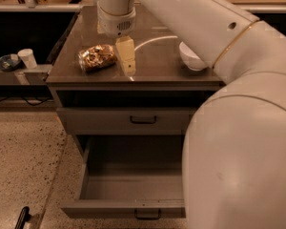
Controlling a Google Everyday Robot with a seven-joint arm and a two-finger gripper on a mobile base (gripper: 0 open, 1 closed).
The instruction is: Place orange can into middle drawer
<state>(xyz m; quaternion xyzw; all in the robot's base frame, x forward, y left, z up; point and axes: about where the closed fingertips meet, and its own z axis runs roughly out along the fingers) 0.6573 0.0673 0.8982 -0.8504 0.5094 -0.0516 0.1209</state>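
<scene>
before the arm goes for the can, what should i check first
1. Mottled orange-gold drinks can lies on its side on the brown cabinet top: ok.
2. Gripper hangs close beside the can: ok.
3. Gripper holding the can: not ok.
4. Wide grey-brown middle drawer pulled open: ok.
5. White bowl apart from the can: ok.

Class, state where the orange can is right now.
In the camera view, the orange can lies on the cabinet top, left side, with the gripper hovering just to its right.
</scene>
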